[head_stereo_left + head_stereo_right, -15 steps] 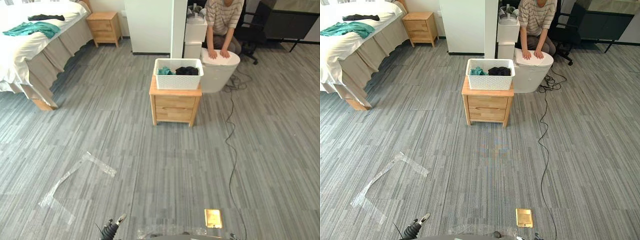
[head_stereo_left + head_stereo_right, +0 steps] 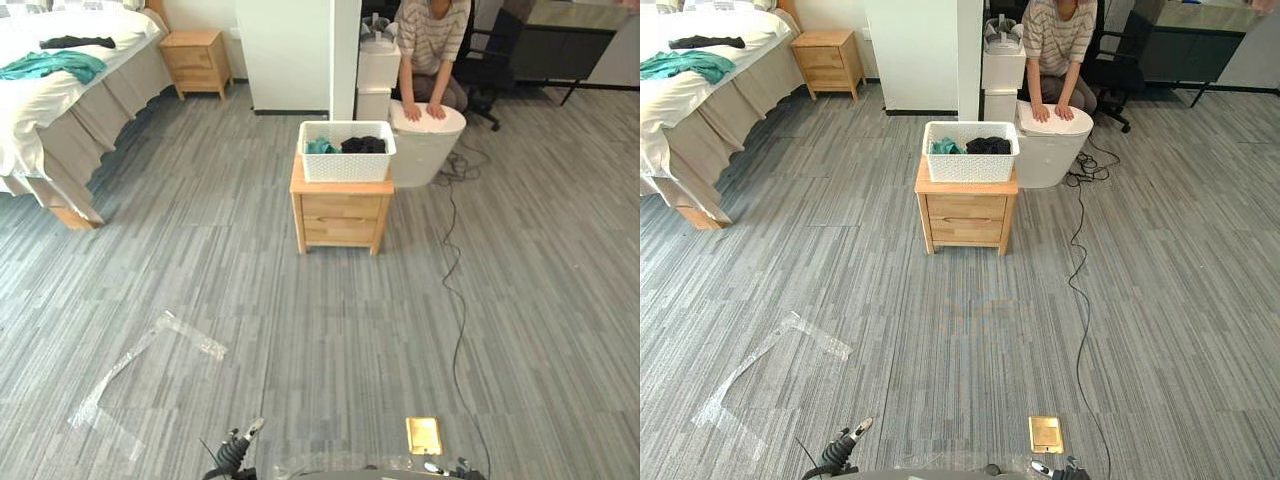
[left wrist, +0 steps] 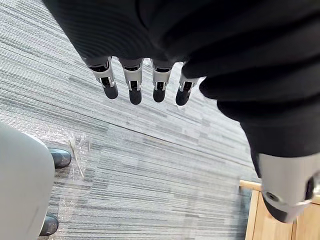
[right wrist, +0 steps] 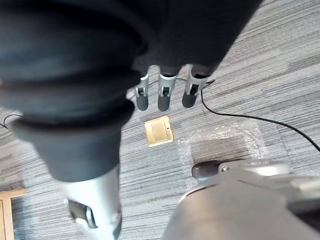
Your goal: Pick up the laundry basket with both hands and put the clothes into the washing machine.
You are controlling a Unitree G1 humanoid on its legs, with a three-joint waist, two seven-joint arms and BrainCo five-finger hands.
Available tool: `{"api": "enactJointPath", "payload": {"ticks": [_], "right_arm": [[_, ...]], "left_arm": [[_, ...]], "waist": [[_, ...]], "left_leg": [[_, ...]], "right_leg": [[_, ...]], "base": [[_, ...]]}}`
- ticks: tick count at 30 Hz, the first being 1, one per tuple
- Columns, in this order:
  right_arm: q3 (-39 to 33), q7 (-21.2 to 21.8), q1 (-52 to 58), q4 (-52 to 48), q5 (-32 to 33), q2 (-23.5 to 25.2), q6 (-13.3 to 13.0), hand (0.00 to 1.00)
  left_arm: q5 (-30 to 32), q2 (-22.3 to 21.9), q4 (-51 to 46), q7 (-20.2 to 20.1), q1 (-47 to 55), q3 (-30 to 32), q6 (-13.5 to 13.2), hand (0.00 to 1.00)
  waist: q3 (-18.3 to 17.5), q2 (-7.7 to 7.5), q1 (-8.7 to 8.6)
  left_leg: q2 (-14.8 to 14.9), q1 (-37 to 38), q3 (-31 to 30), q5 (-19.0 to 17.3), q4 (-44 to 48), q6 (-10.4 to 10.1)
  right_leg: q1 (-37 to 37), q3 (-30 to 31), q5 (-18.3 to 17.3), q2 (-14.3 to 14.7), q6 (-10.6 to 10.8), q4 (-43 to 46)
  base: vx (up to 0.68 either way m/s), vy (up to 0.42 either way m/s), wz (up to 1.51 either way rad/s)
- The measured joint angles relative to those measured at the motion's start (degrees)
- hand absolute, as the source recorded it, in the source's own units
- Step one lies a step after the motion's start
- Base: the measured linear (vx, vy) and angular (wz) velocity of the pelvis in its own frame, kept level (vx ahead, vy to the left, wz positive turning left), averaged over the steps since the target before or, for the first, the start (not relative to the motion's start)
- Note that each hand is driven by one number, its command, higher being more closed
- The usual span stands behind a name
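- On top of a small wooden cabinet (image 2: 342,212) in the middle of the room stands the white laundry basket (image 2: 347,166). It is well ahead of the robot across open floor, and neither hand is near it.
- Inside it lie the clothes: a dark garment (image 2: 365,144) toward the right and a teal one (image 2: 319,146) at the left end.
- Just behind the cabinet and to its right sits the washing machine (image 2: 425,155), a white rounded tub with its lid down. A person (image 2: 432,35) crouches behind it with both palms on the lid.
- The left hand (image 3: 134,86) hangs over bare grey floor, fingers straight and relaxed, grasping nothing. The right hand (image 4: 165,94) hangs likewise, fingers loose and empty, above a brass floor plate (image 4: 158,131).
- Further out, a bed (image 2: 60,110) with more garments on it stands at the far left, with a second nightstand (image 2: 194,60) beside it. Strips of clear tape (image 2: 150,350) lie on the floor at the near left.
- Judged from this, the task is at its very start: the step in hand is the approach to the basket, and nothing has been lifted yet.
- The next move calls for walking forward to stand square to the cabinet's front. One hand then goes to each short side of the basket so that the grip is even; a lopsided hold would likely tip it.
- The machine's lid looks shut, so it would need opening before any clothes can go in.
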Motion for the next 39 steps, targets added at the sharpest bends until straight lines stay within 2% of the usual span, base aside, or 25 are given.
{"api": "enactJointPath", "payload": {"ticks": [8, 17, 20, 22, 23, 24, 25, 26, 27, 28, 31, 33, 34, 35, 36, 37, 38, 39], "right_arm": [[0.11, -0.01, 0.03, 0.0, 0.02, -0.01, -0.02, 0.0], [0.01, 0.03, -0.28, 0.03, 0.0, -0.01, 0.07, 0.0], [-1.2, -0.01, -0.79, 0.11, 0.02, 0.22, 0.07, 0.0], [-1.93, -0.01, -1.52, 0.15, 0.07, 0.77, 0.04, 0.0], [-2.12, 0.02, -1.66, -0.05, 0.13, 0.77, -0.02, 0.0], [-2.13, 0.01, -1.63, -0.44, 0.16, 0.98, -0.05, 0.0], [-2.02, 0.01, -1.49, -0.48, 0.14, 0.71, -0.08, 0.0], [-1.99, 0.01, -1.26, -0.43, 0.13, 0.21, 0.03, 0.0], [-2.04, -0.14, -1.68, -0.46, 0.13, -0.25, 0.05, 0.0], [-2.04, -0.12, -1.72, -0.42, 0.12, -0.4, 0.05, 0.0], [-2.13, -0.05, -2.2, 0.14, 0.1, -0.83, 0.29, 0.0], [-2.35, -0.03, -1.89, 0.32, 0.07, -1.19, 0.54, 0.0], [-3.55, 0.07, -1.78, 0.76, -0.07, -1.31, 0.85, 0.0], [-4.52, 0.61, -1.17, 0.78, -0.09, -1.31, 0.86, 0.0], [-4.95, 0.86, -0.79, 0.79, -0.08, -1.29, 0.9, 0.0], [-6.21, 1.19, 0.99, 1.4, -0.02, 0.03, 0.85, 0.0], [-6.26, 1.16, 0.79, 1.38, 0.13, 0.44, 0.82, 0.0], [-6.38, 1.15, 0.57, 1.17, 0.29, 0.9, 0.73, 0.0]], "left_arm": [[-0.01, 0.15, 1.18, 0.06, -0.12, -0.04, -0.12, 0.0], [-0.11, 0.59, 1.18, 0.15, -0.34, 0.09, -0.26, 0.0], [-0.13, 0.46, 1.05, 0.17, -0.96, 2.17, -0.24, 0.0], [-0.24, 0.58, -0.25, 0.17, -1.06, 3.72, -0.24, 0.0], [-1.29, 0.55, -1.31, 0.17, -1.01, 4.92, -0.28, 0.0], [-1.97, 0.38, -2.63, 0.12, -0.95, 6.42, -0.27, 0.0], [-2.2, 0.16, -3.42, 0.11, -0.9, 7.04, -0.29, 0.0], [-2.26, -0.46, -4.47, 0.11, -0.54, 8.39, -0.32, 0.0], [-2.3, -0.64, -4.56, 0.13, -0.01, 8.83, -0.29, 0.0], [-2.27, -0.55, -4.54, 0.16, 0.27, 8.89, -0.22, 0.0], [-2.22, -0.59, -4.52, 0.13, 2.43, 9.07, -0.11, 0.0], [-2.21, -0.8, -4.32, 0.09, 4.01, 9.66, 0.26, 0.0], [-2.22, -1.66, -4.15, 0.14, 5.07, 10.86, 0.29, 0.0], [-2.24, -2.23, -3.1, 0.15, 5.72, 11.53, 0.34, 0.0], [-2.27, -2.25, -2.43, 0.12, 5.84, 12.09, 0.46, 0.0], [-2.44, -1.79, -1.77, 0.13, 8.09, 14.76, 0.37, 0.0], [-2.47, -1.67, -0.97, 0.17, 7.81, 15.51, 0.46, 0.0], [-2.47, -1.24, -0.63, 0.16, 7.47, 15.62, 0.46, 0.0]], "waist": [[0.06, -0.14, -0.08], [0.47, -0.48, -0.04], [1.71, -0.87, -0.03], [3.8, -1.62, 0.01], [5.27, -1.52, 0.33], [6.48, -1.49, 1.01], [6.79, -1.45, 1.55], [7.37, -0.77, 2.37], [7.87, 0.39, 2.79], [7.81, 0.35, 2.81], [7.79, 0.36, 3.27], [7.76, 0.4, 3.32], [7.4, 0.94, 3.59], [6.74, 1.58, 4.16], [6.34, 0.87, 4.48], [3.14, -2.51, 5.02], [3.09, -3.22, 4.79], [3.4, -3.79, 4.4]], "left_leg": [[-0.2, 0.19, -0.16, 0.83, -1.55, 0.59], [-0.23, 0.07, -1.32, 1.06, -2.01, 0.29], [-0.2, -1.06, -2.12, 0.8, -0.36, -0.03], [0.07, -4.43, -3.08, -2.88, 7.78, -1.52], [1.08, -7.46, -2.91, -5.74, 15.75, -2.6], [2.06, -11.67, -2.07, -6.78, 25.8, -2.93], [2.77, -14.22, -1.25, -6.72, 31.38, -2.88], [4.85, -19.23, -0.11, -6.23, 41.39, -2.57], [6.72, -21.8, 1.67, -7.29, 46.99, -1.56], [7.17, -22.74, 2.7, -7.69, 47.8, -0.95], [6.86, -25.76, 4.39, -7.33, 37.68, -1.4], [5.22, -26.22, 1.9, -5.27, 25.55, -4.15], [5.02, -25.68, 0.61, -3.97, 18.35, -6.23], [5.34, -26.08, -0.33, -2.74, 17.29, -6.0], [4.39, -26.46, -0.29, -1.32, 19.5, -4.2], [0.46, -26.17, 0.53, -1.44, 23.24, -0.86], [-0.46, -25.59, 0.75, -3.11, 24.71, 0.84], [-0.99, -24.41, 1.0, -4.61, 25.42, 1.4]], "right_leg": [[0.03, -0.5, 0.76, 0.05, -1.14, -1.72], [0.72, -1.92, 0.74, 0.09, -1.1, -2.22], [0.71, -3.56, 0.33, -0.02, -1.13, -1.91], [0.65, -4.9, -2.01, -0.33, -2.34, 0.59], [0.68, -5.53, -4.12, -0.02, -3.33, 2.67], [0.7, -6.1, -5.59, 0.19, -4.02, 4.46], [0.72, -6.22, -6.09, 0.29, -4.4, 5.24], [1.54, -6.01, -6.78, 1.11, -4.96, 6.0], [2.69, -5.87, -7.5, 1.42, -5.26, 6.3], [3.03, -5.42, -7.82, 1.23, -5.26, 6.33], [3.33, -3.04, -8.91, -1.41, -3.99, 6.3], [3.68, -2.14, -10.38, -3.2, -2.58, 6.45], [3.62, -1.42, -11.81, -3.76, -1.66, 6.9], [3.61, -0.59, -14.19, -4.2, -1.04, 8.74], [3.29, -0.15, -16.32, -5.37, -0.64, 10.85], [0.61, 1.8, -21.35, -9.7, 1.43, 22.44], [-2.07, 2.38, -21.47, -11.05, 1.61, 30.46], [-5.03, 3.61, -19.49, -11.91, 1.6, 38.6]], "base": [[-0.03, -0.012, 0.02], [0.02, -0.006, 0.07], [-0.03, -0.018, 0.23], [-0.04, -0.044, 0.45], [-0.12, -0.059, 0.43], [-0.15, -0.074, 0.35], [-0.12, -0.058, 0.13], [0.02, 0.002, -0.08], [0.07, 0.025, -0.12], [0.14, 0.081, -0.22], [0.16, 0.1, -0.35], [0.29, 0.161, -0.26], [0.47, 0.314, -0.32], [0.5, 0.342, -0.34], [0.73, 0.384, -0.5], [0.58, 0.244, -0.35], [0.58, 0.219, -0.27], [0.44, 0.176, 0.06]]}}
